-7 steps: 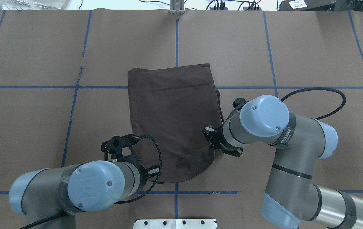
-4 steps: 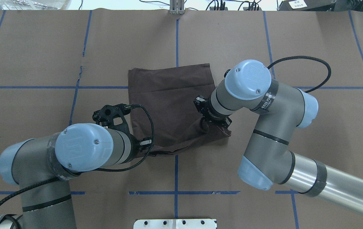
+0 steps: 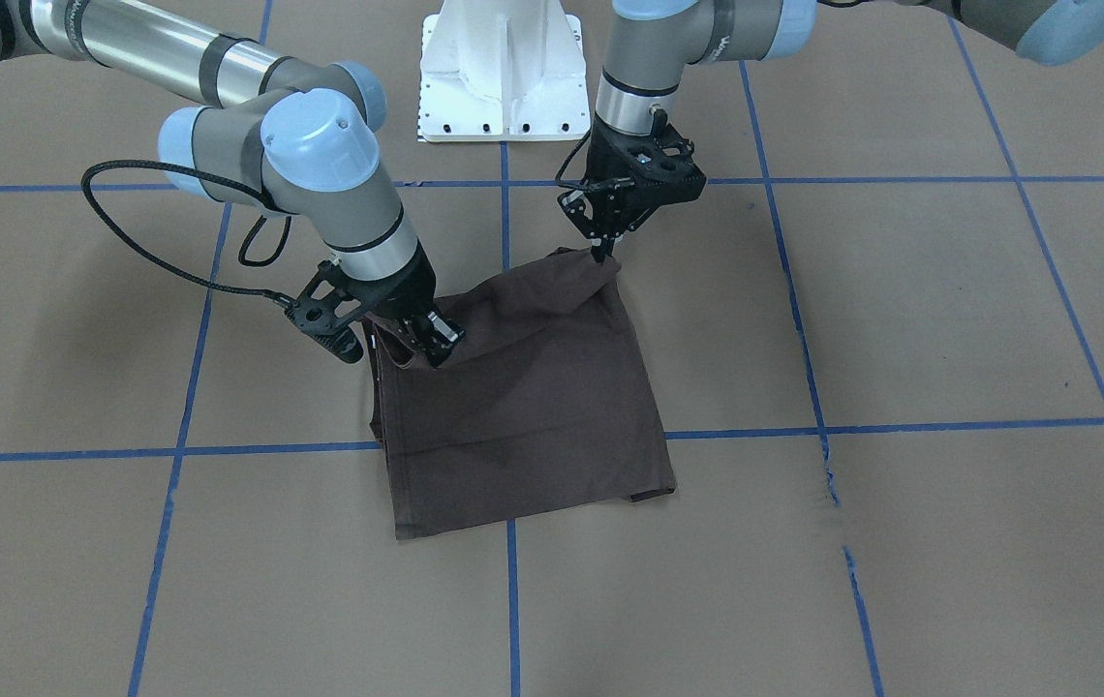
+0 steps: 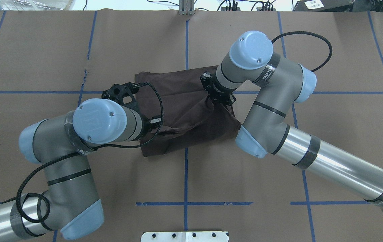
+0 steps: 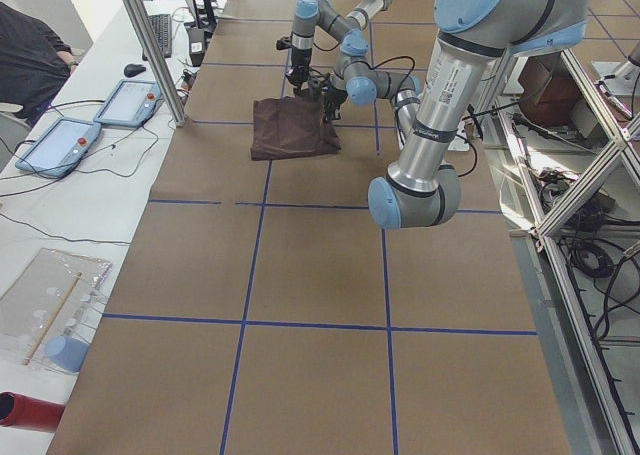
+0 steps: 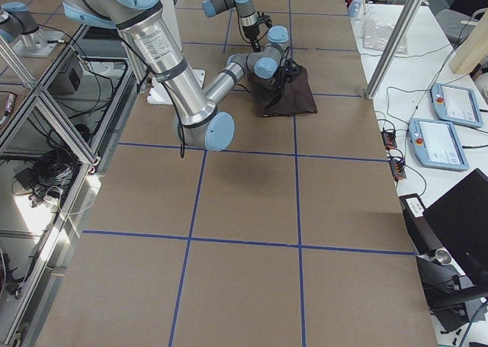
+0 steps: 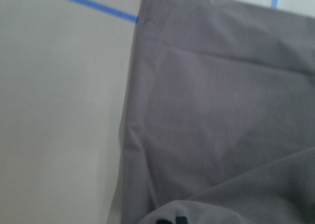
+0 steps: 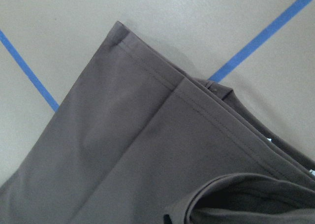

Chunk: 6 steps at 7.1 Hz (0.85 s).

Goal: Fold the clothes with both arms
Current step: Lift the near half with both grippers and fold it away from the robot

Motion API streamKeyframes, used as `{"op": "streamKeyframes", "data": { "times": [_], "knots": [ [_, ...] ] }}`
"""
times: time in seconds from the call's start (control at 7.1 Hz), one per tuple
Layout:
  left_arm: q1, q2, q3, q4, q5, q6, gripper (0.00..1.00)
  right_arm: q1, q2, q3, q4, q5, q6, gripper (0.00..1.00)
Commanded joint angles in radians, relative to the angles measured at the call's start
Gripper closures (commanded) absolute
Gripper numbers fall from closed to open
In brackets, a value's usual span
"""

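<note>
The clothes are one dark brown T-shirt lying on the brown paper table, also in the overhead view. Its edge nearest the robot is lifted and doubled over the rest. My left gripper is shut on one raised corner of that edge. My right gripper is shut on the other end of it, low over the cloth. In the overhead view both arms' wrists cover their fingertips. The left wrist view shows flat shirt fabric with a held fold at the bottom edge. A stitched hem crosses the right wrist view.
The white pedestal stands at the robot's side of the table. Blue tape lines grid the paper. Past the far edge lie two tablets, and a seated person is there.
Both arms have moved away from the robot, carrying the shirt's near edge up and over the rest. The visible shirt is shorter, its near part now doubled.
</note>
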Motion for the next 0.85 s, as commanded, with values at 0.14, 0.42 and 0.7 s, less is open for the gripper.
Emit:
{"op": "streamKeyframes", "data": {
  "times": [0.14,0.42,0.7],
  "knots": [
    [-0.097,-0.057,0.072,-0.020,-0.011,0.008,1.00,0.037,0.054,-0.059,0.006,0.031,0.000,1.00],
    [-0.104,-0.066,0.152,-0.108,-0.011,0.000,1.00,0.049,0.087,-0.119,0.008,0.037,-0.002,1.00],
    [-0.162,-0.113,0.318,-0.215,-0.010,-0.052,1.00,0.086,0.196,-0.323,0.008,0.052,-0.020,1.00]
  ]
}}
